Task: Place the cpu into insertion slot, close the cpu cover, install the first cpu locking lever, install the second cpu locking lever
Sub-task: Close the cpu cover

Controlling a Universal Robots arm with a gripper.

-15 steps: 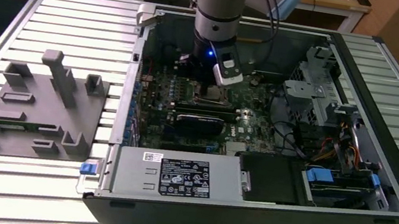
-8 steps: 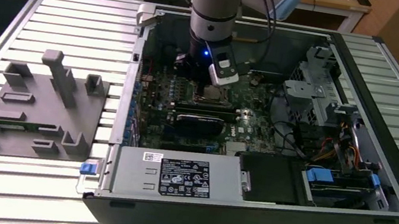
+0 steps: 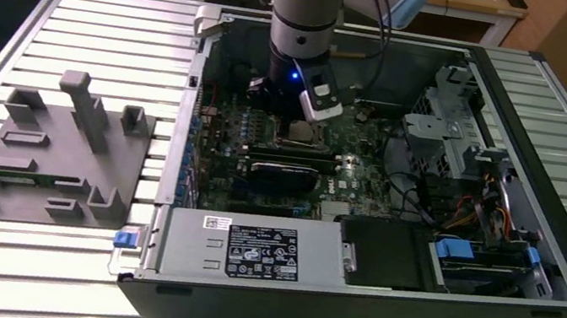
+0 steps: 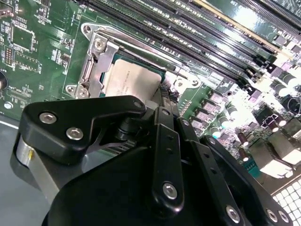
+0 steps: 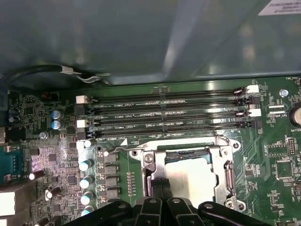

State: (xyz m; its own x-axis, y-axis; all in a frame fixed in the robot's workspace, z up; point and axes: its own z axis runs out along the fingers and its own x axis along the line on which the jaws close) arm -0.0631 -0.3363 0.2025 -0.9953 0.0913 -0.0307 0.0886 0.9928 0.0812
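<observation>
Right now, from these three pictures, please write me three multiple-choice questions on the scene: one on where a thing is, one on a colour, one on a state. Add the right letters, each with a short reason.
1. Where is the silver chip?
A. on the grey holder beside the case
B. in its socket
C. on the black box

2. What colour is the circuit board?
A. green
B. blue
C. red

3. How does the metal frame of the socket stand?
A. upright
B. taken off, lying on the table
C. down flat around the chip

Answers: 1 B, both wrist views show it seated there; 2 A, the board is green in every view; 3 C, its edges rim the chip.
</observation>
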